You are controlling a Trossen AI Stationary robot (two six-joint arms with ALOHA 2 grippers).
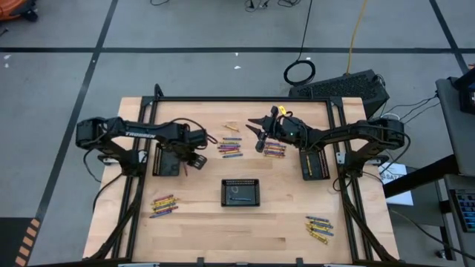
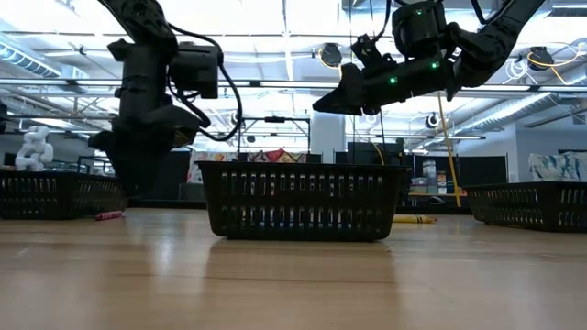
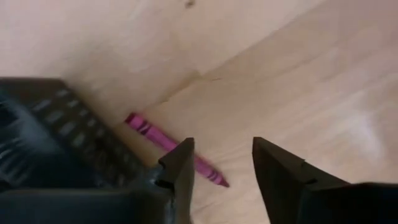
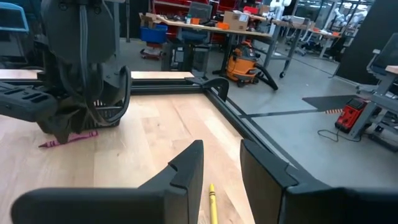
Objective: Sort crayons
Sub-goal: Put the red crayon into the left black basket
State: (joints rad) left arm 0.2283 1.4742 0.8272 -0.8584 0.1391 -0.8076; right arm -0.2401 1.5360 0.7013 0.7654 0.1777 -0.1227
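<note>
A pink crayon (image 3: 149,132) lies flat on the wood beside the left black tray (image 1: 167,160); it also shows in the right wrist view (image 4: 68,138). My left gripper (image 3: 221,163) points down just above it, open, with the crayon's tip showing between its fingers. The crayon's middle runs behind one finger (image 3: 180,168). My right gripper (image 1: 257,137) hovers level above the table's middle, open, holding nothing. A yellow crayon (image 4: 212,202) on the table shows through its gap. Loose crayons (image 1: 231,146) lie in heaps at the centre. My left gripper stands over the pink crayon with one finger (image 3: 180,168) in front of the crayon's middle. I cannot tell whether that finger touches it. The crayon lies flat on the table, its tip showing through the gap.
A black tray (image 1: 241,191) stands at the table's middle and another (image 1: 315,163) at the right. More crayon heaps lie centre-right (image 1: 274,148), near left (image 1: 163,205) and near right (image 1: 319,228). A black frame (image 1: 245,99) borders the table.
</note>
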